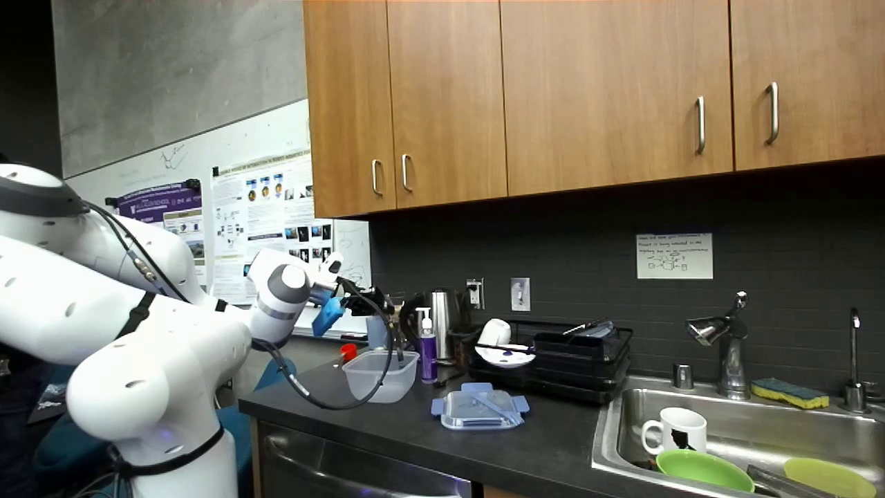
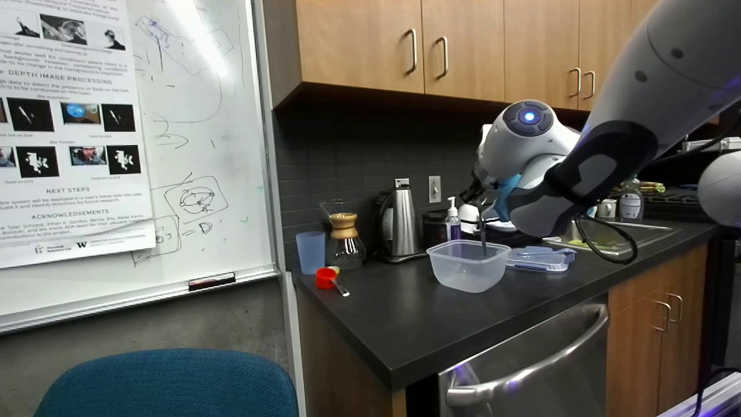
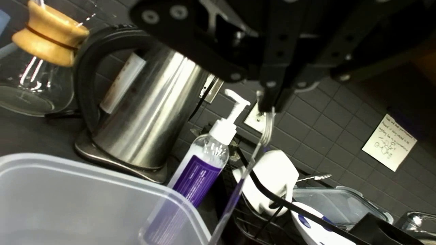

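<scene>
My gripper [image 3: 273, 106] comes in from the top of the wrist view. Its fingers are closed around one end of a slim metal utensil [image 3: 252, 163] that looks like a fork, held near its tines. The utensil hangs down; it also shows in both exterior views [image 1: 399, 344] [image 2: 483, 230]. Its lower end is at the clear plastic container [image 2: 463, 273], seeming to reach past the rim; how deep I cannot tell. The container also shows in the wrist view [image 3: 85, 200] and in an exterior view [image 1: 380, 382]. A purple-labelled pump bottle [image 3: 201, 170] stands just beyond it.
A steel kettle [image 2: 403, 223], a glass carafe [image 2: 345, 249], a blue cup [image 2: 311, 253] and a red measuring cup [image 2: 325, 278] stand nearby. A lidded container [image 1: 479, 411], a black dish rack [image 1: 574, 366] and the sink [image 1: 626, 408] lie along the counter [image 2: 393, 324].
</scene>
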Robot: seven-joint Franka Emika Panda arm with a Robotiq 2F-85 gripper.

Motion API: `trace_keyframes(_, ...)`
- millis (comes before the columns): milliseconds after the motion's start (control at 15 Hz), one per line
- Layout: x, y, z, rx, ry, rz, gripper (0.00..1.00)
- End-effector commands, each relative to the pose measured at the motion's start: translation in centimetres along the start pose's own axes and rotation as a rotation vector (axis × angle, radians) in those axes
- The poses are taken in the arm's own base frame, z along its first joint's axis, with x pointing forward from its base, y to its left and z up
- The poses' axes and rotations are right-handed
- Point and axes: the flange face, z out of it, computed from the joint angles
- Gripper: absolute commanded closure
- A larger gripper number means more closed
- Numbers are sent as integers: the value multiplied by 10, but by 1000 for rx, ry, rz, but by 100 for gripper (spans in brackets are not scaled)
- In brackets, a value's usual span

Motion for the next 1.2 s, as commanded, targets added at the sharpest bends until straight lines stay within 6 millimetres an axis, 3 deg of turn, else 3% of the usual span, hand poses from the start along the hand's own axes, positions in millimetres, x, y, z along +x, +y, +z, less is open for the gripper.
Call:
trace_keyframes(0, -4, -9, -1, 21, -12, -37, 100)
trace_keyframes(200, -6, -12, -1, 35, -16, -67, 100)
trace_keyframes(267, -5, -12, -1, 35, -17, -68, 74)
trace_keyframes(467, -3, -9, -2, 33, -16, -67, 62)
trace_keyframes(1067, 12, 21, 0, 12, -12, 10, 1)
trace_keyframes(1133, 14, 26, 0, 10, -12, 22, 0)
